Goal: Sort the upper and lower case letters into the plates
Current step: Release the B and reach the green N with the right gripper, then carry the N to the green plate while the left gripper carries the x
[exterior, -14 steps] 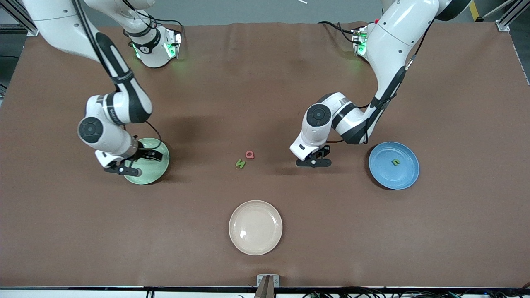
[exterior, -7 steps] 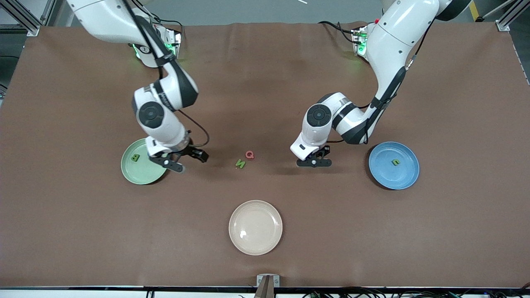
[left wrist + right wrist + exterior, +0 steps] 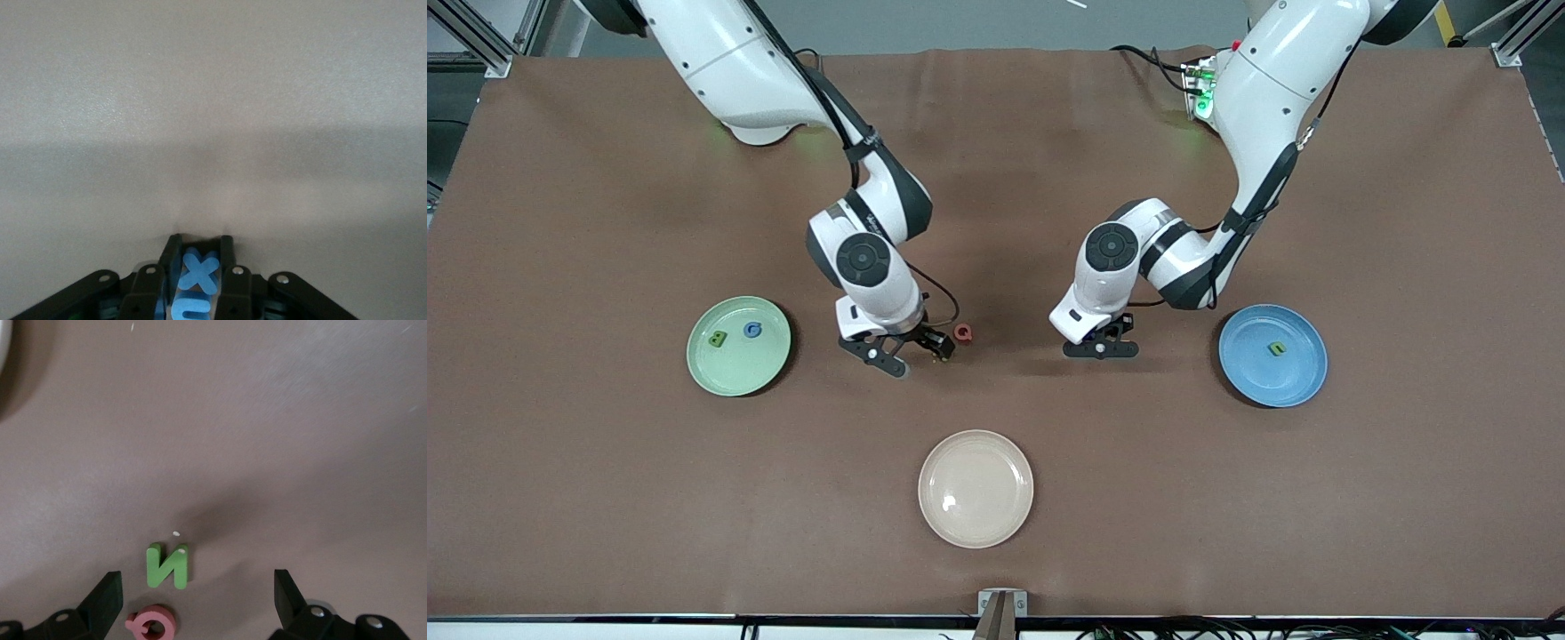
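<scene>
Right end effector [image 3: 918, 356] has come away from the light green plate [image 3: 729, 373] and now hangs low over the table [image 3: 605, 498], just beside the pink Q [image 3: 962, 332], with its fingers spread wide and nothing between them but the green N [image 3: 167, 565], which lies flat next to the Q. One second ago this end effector was over the green plate, which stands well apart from the Q toward the right arm's end of the table. With the arm gone, the blue G [image 3: 753, 330] and the green B [image 3: 717, 338] both show inside that plate, so I judge two capital letters are already sorted and the N is the next one to be taken. The left end effector [image 3: 1100, 349] stays in the same spot as before, near the Q toward the left arm's end, and its wrist view shows the fingers clenched on the blue x [image 3: 198, 272]. This small letter probably belongs in the blue plate [image 3: 1294, 378], farther from the Q on that same end, where one small green letter [image 3: 1277, 349] already lies. The cream plate [image 3: 996, 516], nearer to the front camera than the Q, holds nothing.
</scene>
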